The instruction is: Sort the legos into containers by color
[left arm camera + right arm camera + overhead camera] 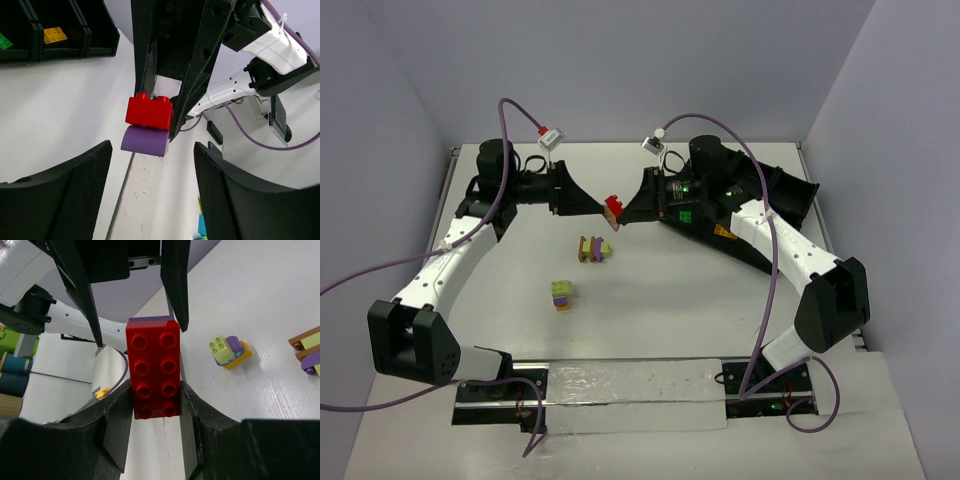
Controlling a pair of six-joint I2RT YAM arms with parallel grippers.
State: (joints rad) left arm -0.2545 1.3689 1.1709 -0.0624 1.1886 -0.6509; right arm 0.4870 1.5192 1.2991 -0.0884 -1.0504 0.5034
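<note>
A red brick (152,367) with a purple piece (145,141) under it is held in the air over the table's middle (613,207). My right gripper (155,390) is shut on the red brick's sides; in the top view it (622,214) reaches in from the right. My left gripper (152,160) is open and empty, facing the brick from the left (597,204). Its fingertips (181,325) stand either side of the brick's far end, apart from it. The black divided tray (800,190) lies under the right arm, with a yellow brick (55,35) and a green one (2,41) in compartments.
Two loose clusters lie on the table: a brown, purple and yellow-green one (592,249) and a yellow-green, purple and orange one (562,294), which also shows in the right wrist view (229,350). Purple cables loop off both arms. A pale strip runs along the near edge (630,385).
</note>
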